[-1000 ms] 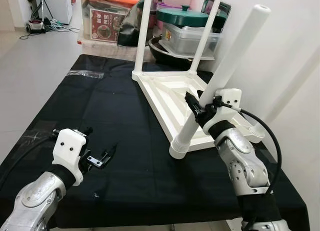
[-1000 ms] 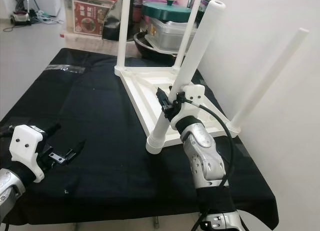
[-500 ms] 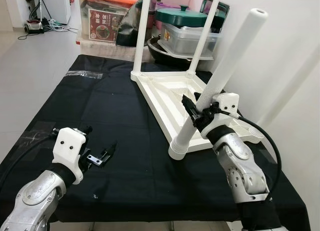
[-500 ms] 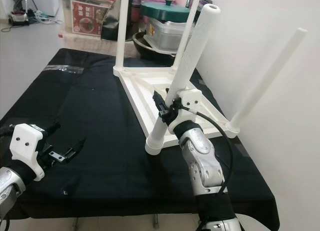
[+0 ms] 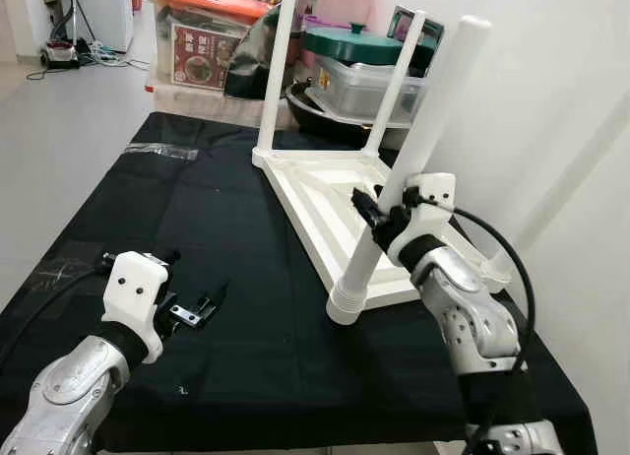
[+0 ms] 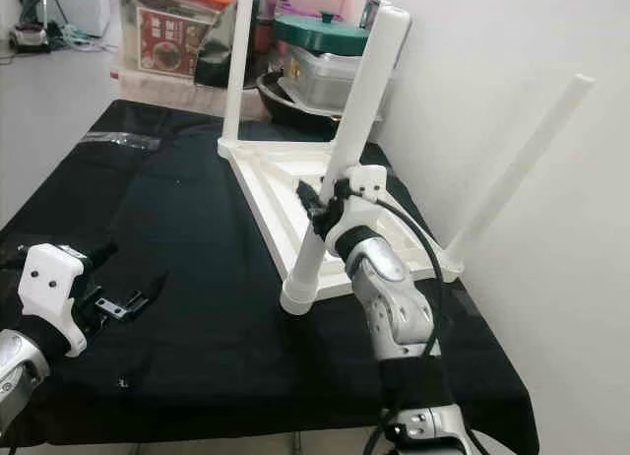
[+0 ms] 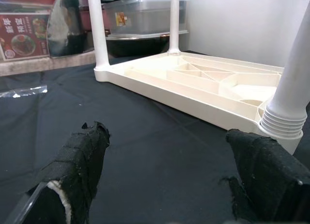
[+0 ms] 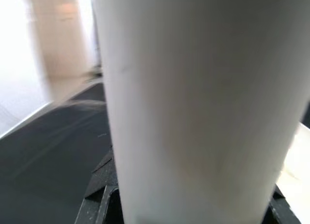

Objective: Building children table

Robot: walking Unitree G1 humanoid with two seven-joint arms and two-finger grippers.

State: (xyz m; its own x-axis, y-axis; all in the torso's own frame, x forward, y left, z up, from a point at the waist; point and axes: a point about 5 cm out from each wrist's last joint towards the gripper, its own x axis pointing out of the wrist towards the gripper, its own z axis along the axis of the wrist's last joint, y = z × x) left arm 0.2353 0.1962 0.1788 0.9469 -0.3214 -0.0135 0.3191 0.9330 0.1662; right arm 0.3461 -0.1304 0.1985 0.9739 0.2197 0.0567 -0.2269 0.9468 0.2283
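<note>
A white children's table top [image 5: 315, 184] lies upside down on the black-covered table [image 5: 197, 219]. Two white legs [image 5: 278, 66] stand upright at its far corners, and another leans out at the right [image 6: 517, 160]. My right gripper [image 5: 379, 211] is shut on the near leg [image 5: 418, 145], whose ribbed foot [image 5: 346, 302] sits at the top's near corner, tilted toward the right. This leg [image 8: 193, 103] is right against the right wrist camera. My left gripper [image 5: 192, 312] rests open low over the cloth at the near left, its fingers [image 7: 80, 156] spread with nothing between them.
Storage boxes [image 5: 212, 41], a green lidded pot [image 5: 354, 36] and a clear container [image 5: 369, 76] crowd the far end. A white wall [image 5: 551, 100] runs close along the right side. A strip of clear plastic [image 5: 157, 152] lies on the far left of the cloth.
The near leg has swung more upright, its top moving left, with my right gripper still on it. The camera has shifted slightly. My left gripper has stayed put.
</note>
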